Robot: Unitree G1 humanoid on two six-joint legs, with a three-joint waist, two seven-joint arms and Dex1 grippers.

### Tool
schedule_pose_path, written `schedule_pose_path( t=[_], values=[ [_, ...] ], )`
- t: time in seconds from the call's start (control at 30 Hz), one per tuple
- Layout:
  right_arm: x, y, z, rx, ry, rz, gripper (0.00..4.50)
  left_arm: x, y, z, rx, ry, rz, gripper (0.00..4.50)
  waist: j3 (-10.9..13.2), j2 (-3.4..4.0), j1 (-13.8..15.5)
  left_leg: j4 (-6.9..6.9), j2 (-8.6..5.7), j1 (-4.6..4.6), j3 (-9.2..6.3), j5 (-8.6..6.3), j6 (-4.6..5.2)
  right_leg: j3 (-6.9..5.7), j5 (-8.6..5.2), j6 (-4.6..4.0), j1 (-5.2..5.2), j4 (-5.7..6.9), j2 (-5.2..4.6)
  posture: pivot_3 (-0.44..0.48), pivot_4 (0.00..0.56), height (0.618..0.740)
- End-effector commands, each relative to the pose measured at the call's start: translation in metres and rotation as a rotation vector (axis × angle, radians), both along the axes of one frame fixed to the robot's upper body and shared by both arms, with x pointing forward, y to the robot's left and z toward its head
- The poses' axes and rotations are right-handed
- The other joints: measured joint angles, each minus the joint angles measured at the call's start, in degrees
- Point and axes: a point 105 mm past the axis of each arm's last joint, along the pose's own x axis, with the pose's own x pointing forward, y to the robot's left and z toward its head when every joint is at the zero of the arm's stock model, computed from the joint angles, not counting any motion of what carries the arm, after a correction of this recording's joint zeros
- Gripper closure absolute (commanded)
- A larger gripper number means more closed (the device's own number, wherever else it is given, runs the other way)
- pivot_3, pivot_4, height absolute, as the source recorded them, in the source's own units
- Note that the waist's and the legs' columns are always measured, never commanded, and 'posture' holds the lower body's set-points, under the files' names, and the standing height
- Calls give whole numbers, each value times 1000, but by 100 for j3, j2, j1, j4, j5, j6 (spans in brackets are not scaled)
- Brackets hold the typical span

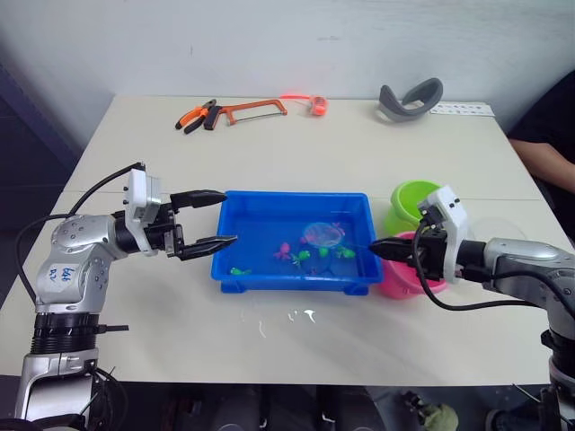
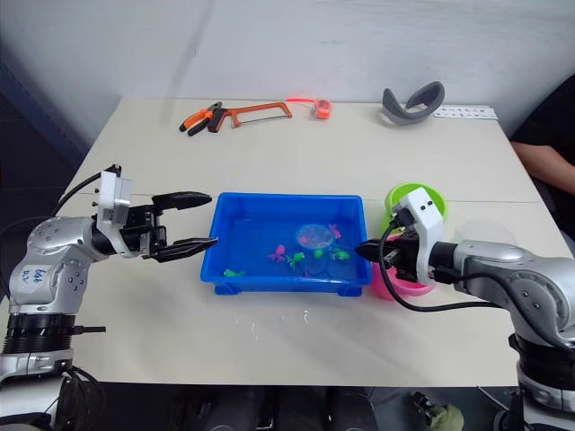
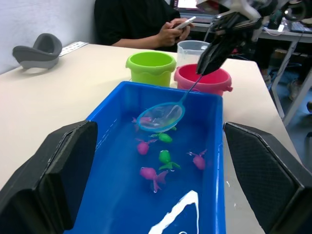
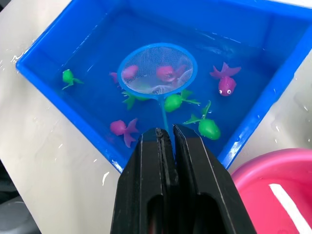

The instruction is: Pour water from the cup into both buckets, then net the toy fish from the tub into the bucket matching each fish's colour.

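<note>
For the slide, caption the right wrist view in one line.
Right gripper holds the net by its handle over pink and green toy fish in the blue tub, pink bucket alongside.

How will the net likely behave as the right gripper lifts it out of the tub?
The net probably feels very light: a thin hoop with fine mesh. Its thin handle, pinched at the far end by the right gripper, may flex or swing. The wet mesh looks floppy, so it may sag under a fish in the water-filled tub.

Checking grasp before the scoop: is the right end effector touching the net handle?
Touching. In the right wrist view the right end effector is shut on the net handle, which emerges between its fingertips.
</note>
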Motion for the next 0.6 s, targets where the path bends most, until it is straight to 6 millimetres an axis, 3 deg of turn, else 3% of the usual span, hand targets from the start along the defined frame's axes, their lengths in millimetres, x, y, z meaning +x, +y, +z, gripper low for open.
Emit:
schedule_pose_path(
  t=[0.03, 0.6],
  values=[
    [7, -3, 4, -11, -21, -40, 4500, -7, -8, 7, 9, -33, -54, 23, 0, 0, 0, 0, 0, 0, 0, 0, 0, 0, 0, 0, 0, 0, 0, 0, 150, 740],
    [17, -4, -10, 10, 109, -109, 4500, -13, -18, 8, 14, -28, -95, 23, 0, 0, 0, 0, -1, -1, 1, 1, 1, 1, 0, 0, -1, 0, 4, 0, 150, 740]
  ],
)
